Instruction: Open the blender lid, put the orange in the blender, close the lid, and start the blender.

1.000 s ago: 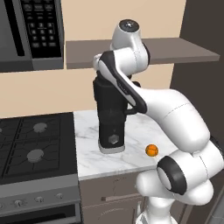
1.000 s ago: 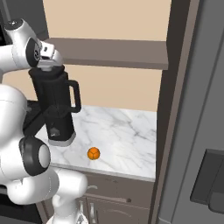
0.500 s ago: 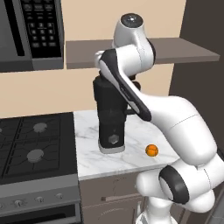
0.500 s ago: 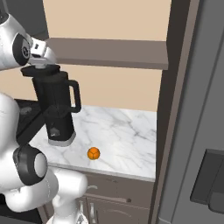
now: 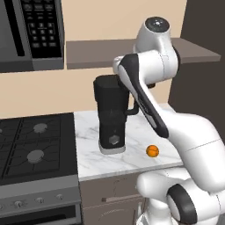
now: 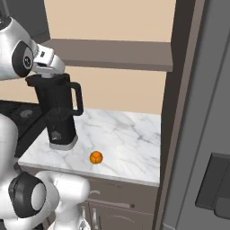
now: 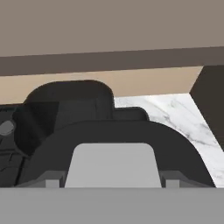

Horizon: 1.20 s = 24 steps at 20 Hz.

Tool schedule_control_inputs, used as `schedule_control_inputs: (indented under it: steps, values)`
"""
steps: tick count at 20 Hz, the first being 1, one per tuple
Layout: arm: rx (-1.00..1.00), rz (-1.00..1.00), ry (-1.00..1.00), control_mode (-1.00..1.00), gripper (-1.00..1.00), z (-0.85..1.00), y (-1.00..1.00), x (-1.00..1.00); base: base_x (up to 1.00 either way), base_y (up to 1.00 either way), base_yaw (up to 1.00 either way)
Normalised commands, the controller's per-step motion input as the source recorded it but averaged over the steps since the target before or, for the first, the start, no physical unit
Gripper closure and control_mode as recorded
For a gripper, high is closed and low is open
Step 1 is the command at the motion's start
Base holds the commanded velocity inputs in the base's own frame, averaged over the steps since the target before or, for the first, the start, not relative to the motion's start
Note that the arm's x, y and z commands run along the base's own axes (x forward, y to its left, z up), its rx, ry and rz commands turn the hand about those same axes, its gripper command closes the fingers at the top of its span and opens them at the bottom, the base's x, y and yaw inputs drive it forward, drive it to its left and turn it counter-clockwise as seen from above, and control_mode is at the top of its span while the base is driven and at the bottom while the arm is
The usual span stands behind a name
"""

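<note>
My arm reaches forward over a marble counter [image 5: 132,127], and my hand sits right at the top of the blender [image 5: 111,115], close under a wall shelf [image 6: 112,54].

As far as I can judge, the task is at its first step. The lid [image 7: 116,151] is off the jar: in my hand view the black cap spreads wide just below me, with its pale grey square plug [image 7: 114,165] in the middle. The orange [image 6: 96,157] is not in the jar, so nothing has gone in yet. Left to do: set the lid aside, fetch the orange, drop it in, put the lid back on, and start the machine with the silvery knob [image 5: 114,140] on its front.

My gripper [image 6: 45,69] is directly above the lid, holding it. I cannot tell how far apart the fingers are: only two small dark stubs show at the bottom of the hand view, either side of the plug, and the base views hide the fingers behind my own wrist.

The orange lies on the counter well below my hand, near the front edge. It is apart from the blender's grey foot, on the side where the jar's loop handle [image 6: 77,98] sticks out, towards the dark tall panel [image 6: 173,112].
</note>
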Motion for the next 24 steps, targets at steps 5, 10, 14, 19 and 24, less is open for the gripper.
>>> schedule_control_inputs:
  steps: [5, 10, 14, 19, 24]
  values:
    - [0.04, 0.0, -0.02, -1.0, 1.0, -0.01, -1.0, -0.07, 0.0, 0.0, 0.0]
    - [0.06, 0.0, 0.0, -1.0, 1.0, -0.24, -0.99, -0.16, 0.0, 0.0, 0.0]
    - [0.05, 0.0, 0.0, -1.0, 1.0, -0.49, -0.91, -0.12, 0.0, 0.0, 0.0]
    - [0.0, 0.0, 0.01, -1.0, 1.0, -0.74, -0.68, 0.0, 0.0, 0.0, 0.0]
    - [0.0, 0.0, 0.04, -1.0, 1.0, -0.79, -0.56, 0.03, 0.0, 0.0, 0.0]
